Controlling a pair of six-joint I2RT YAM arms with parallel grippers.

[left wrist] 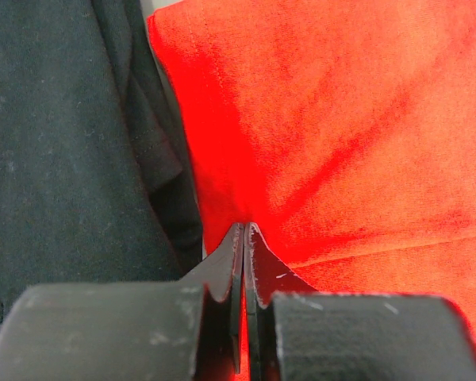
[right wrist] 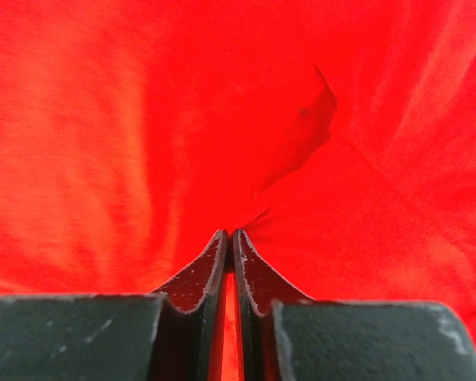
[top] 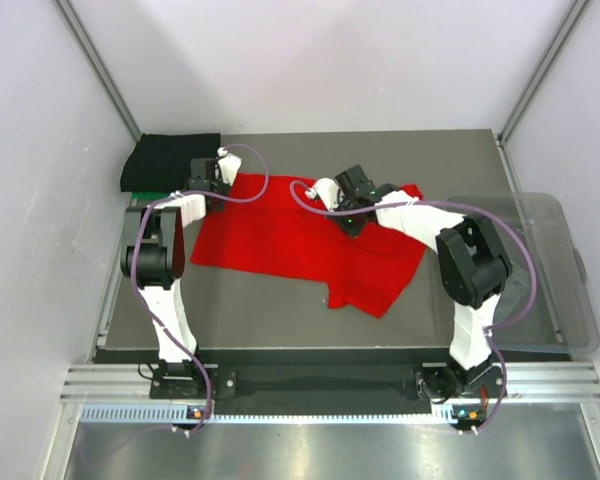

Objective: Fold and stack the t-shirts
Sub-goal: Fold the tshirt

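A large red t-shirt (top: 300, 245) lies spread on the dark table, partly folded. My left gripper (top: 218, 185) is shut on its far left edge (left wrist: 222, 198), next to a folded black t-shirt (top: 170, 162) at the back left; that black cloth fills the left of the left wrist view (left wrist: 63, 159). My right gripper (top: 348, 215) is shut on a pinch of the red cloth (right wrist: 238, 159) near the shirt's middle right. A thin strip of green cloth (top: 145, 193) shows under the black shirt. No grey shirt is in view.
A clear plastic bin (top: 540, 270) stands at the right edge of the table (top: 280, 310). White walls enclose the back and both sides. The arm bases sit on the metal rail (top: 310, 385) at the near edge.
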